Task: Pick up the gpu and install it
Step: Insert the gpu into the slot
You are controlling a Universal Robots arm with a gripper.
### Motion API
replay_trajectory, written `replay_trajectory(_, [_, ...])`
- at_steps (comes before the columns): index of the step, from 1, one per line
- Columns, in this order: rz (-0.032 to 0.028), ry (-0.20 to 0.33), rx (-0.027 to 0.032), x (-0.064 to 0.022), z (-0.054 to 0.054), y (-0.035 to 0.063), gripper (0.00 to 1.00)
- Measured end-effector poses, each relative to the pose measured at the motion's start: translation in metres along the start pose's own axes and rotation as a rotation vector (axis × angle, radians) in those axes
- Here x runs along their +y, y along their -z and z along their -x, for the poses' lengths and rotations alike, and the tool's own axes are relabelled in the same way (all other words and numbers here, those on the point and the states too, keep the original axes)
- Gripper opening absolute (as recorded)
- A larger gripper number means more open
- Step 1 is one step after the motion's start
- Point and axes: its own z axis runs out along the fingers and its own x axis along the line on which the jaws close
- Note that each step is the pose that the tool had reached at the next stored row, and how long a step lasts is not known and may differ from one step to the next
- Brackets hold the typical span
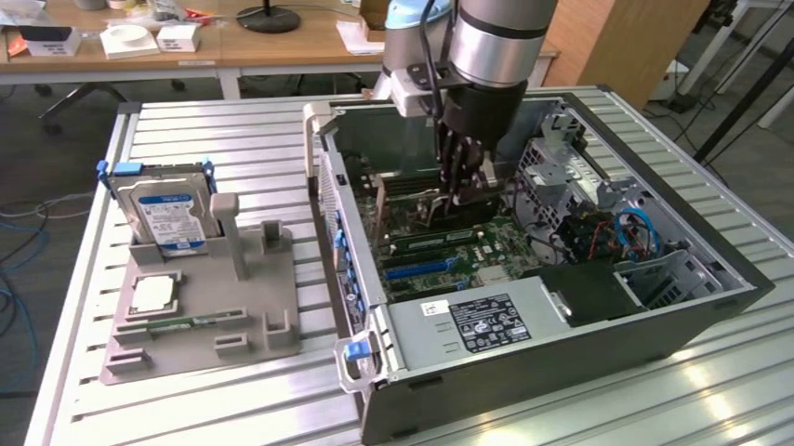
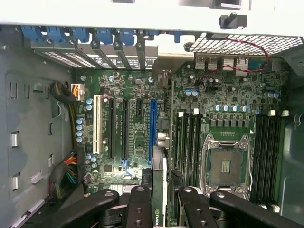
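Gripper (image 1: 471,186) clamped narrow on the gpu (image 2: 159,183), card edge-on, inside the open case (image 1: 694,307), upper centre of exterior frame. Pickup done. Card hangs just by the blue slot (image 2: 153,123), apparently not seated. Install left.

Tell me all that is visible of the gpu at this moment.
The gpu is seen edge-on: a thin green board bearing an NVIDIA mark. It stands on edge inside the computer case, clamped between the black fingers of the gripper, over the motherboard and in line with its long blue slot. Whether it touches the slot cannot be told.
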Motion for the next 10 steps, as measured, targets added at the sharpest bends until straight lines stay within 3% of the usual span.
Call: replay_trajectory(10, [0.0,0.0,0.0001,0.0001,-0.0041,-0.001,0.26])
